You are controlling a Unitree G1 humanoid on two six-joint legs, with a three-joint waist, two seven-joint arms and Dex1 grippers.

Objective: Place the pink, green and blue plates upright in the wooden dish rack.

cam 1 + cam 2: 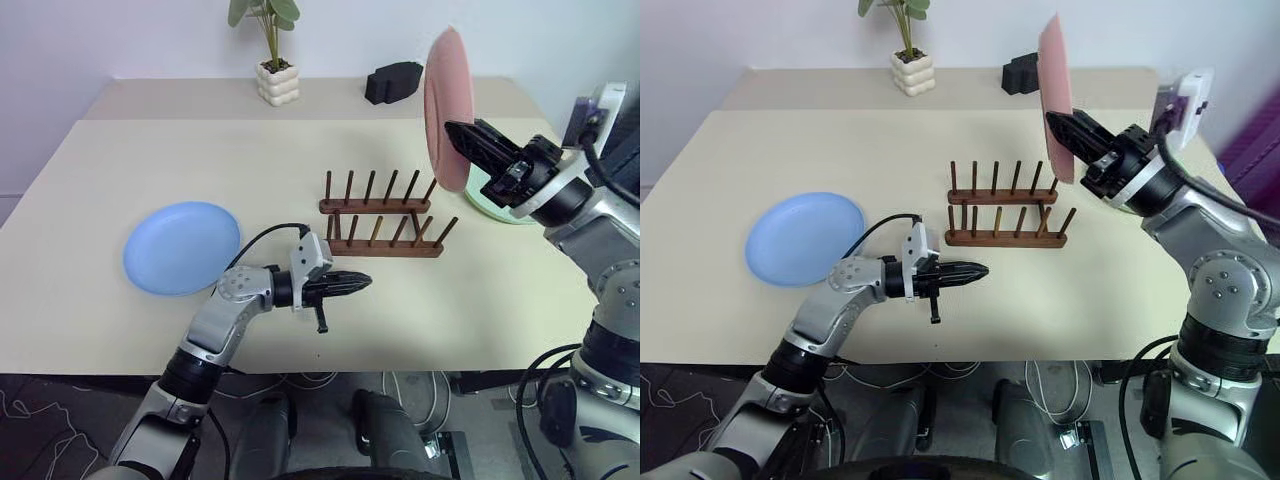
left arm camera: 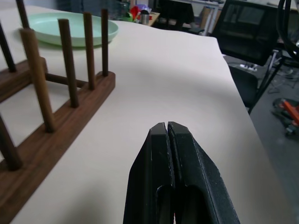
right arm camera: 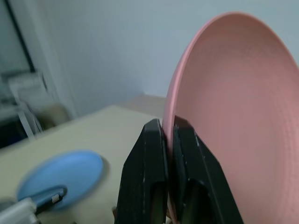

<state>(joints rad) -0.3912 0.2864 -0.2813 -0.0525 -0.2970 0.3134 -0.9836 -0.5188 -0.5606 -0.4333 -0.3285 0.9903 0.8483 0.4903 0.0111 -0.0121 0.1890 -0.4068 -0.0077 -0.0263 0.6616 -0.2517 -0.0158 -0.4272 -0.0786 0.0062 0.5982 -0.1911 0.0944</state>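
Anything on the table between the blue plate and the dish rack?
Only the left gripper, shut, hovering between blue plate and dish rack; left eye view shows it.

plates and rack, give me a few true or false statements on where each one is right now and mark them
1. The right gripper holds the pink plate upright in the air above the table. True.
2. The blue plate already stands between the pegs of the wooden dish rack. False: it lies flat on the table, on the robot's left of the rack.
3. The rack holds no plate. True.
4. The left gripper is shut on the green plate. False: it is shut on nothing and hovers in front of the rack; the green plate lies flat beyond the rack's right end.
5. A potted plant stands at the table's far edge. True.
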